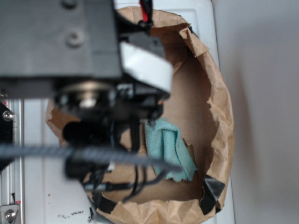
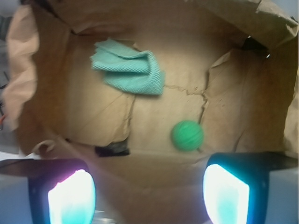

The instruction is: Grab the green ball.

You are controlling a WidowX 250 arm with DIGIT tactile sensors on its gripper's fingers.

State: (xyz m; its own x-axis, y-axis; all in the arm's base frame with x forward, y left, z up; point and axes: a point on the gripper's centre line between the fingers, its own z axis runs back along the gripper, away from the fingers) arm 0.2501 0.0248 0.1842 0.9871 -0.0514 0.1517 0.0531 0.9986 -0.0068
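In the wrist view the green ball lies on the brown paper floor of a cardboard-lined bin. It sits just beyond my gripper, closer to the right finger. My jaws stand wide apart with nothing between the glowing pads. The ball is a small round ridged sphere. The exterior view hides the ball behind my arm, which hangs over the left half of the bin.
A folded light teal cloth lies further in, left of the ball; the exterior view shows the cloth too. Crumpled paper walls ring the bin. Black tape holds a corner.
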